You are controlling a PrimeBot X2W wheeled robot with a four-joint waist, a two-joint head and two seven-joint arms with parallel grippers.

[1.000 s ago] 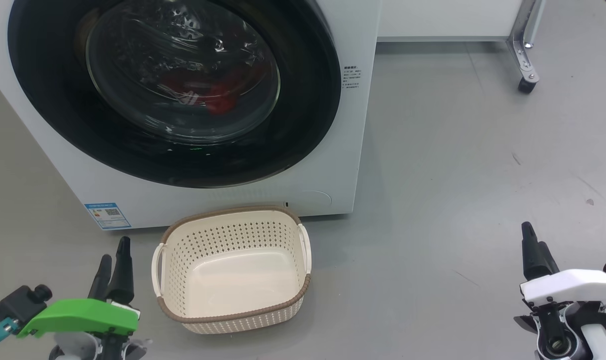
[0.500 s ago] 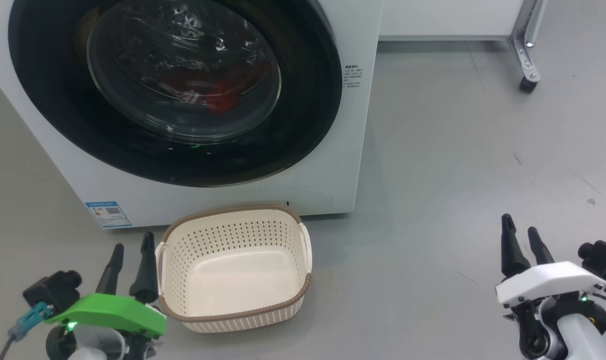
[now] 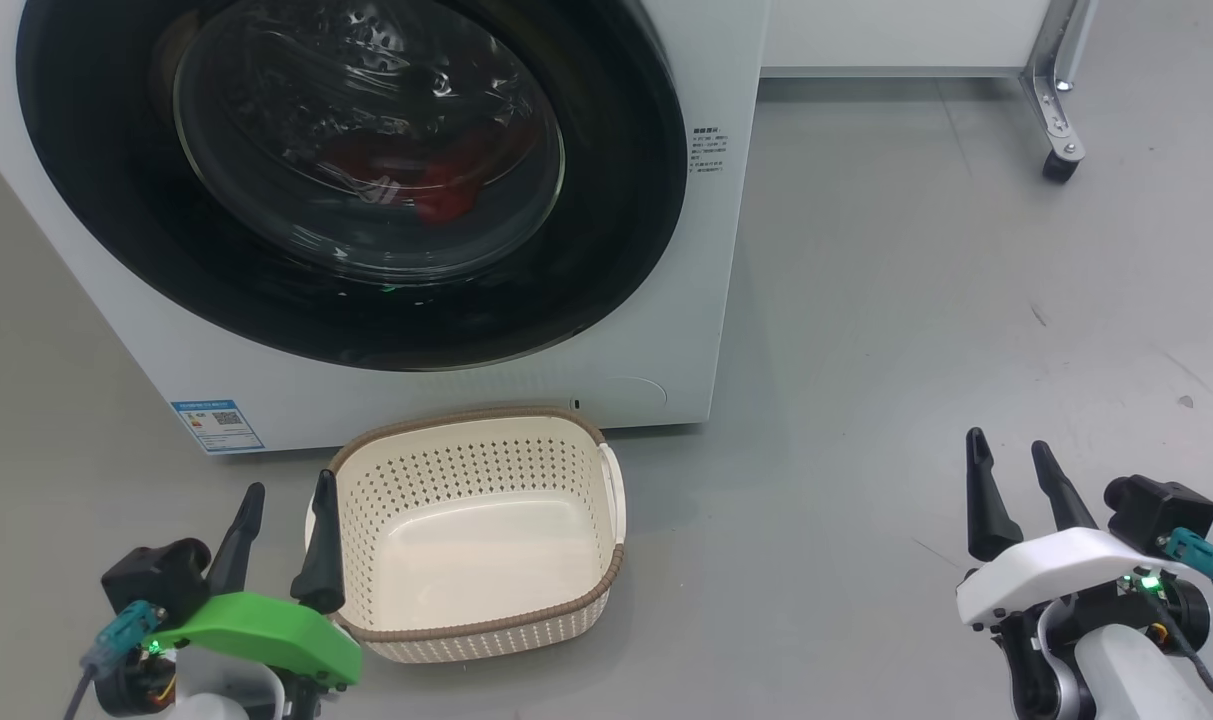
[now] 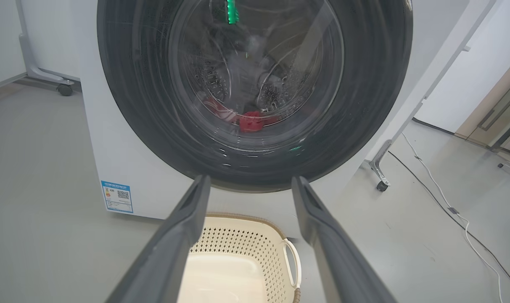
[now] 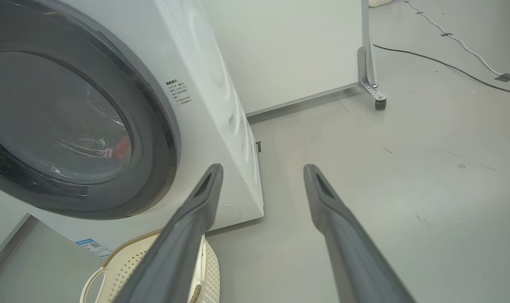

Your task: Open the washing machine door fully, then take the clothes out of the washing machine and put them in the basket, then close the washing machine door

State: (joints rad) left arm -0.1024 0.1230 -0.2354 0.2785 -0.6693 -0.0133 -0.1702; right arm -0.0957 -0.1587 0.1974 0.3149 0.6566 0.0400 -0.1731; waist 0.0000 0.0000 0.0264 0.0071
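Observation:
The washing machine (image 3: 706, 300) is a white box, and its door (image 3: 606, 220), black-rimmed with a glass bowl, is shut. The red clothes (image 3: 436, 195) lie inside the drum behind the glass. The cream basket (image 3: 466, 418) stands empty on the floor in front of the machine. My left gripper (image 3: 290, 485) is open beside the basket's left handle. My right gripper (image 3: 1006, 441) is open over bare floor, far right of the basket. The left wrist view looks past the left gripper (image 4: 251, 180) at the door (image 4: 364, 105), clothes (image 4: 250, 121) and basket (image 4: 255, 240). The right gripper (image 5: 264, 168) points past the machine's right corner (image 5: 212, 105).
A white panel on a metal leg with a caster (image 3: 1058, 165) stands behind and to the right of the machine. Cables (image 4: 448, 202) run across the grey floor on the right. The floor (image 3: 916, 330) right of the machine is open.
My left gripper has moved right, up to the basket's left side. My right gripper has moved left and forward. Both have stayed open; the door has stayed shut.

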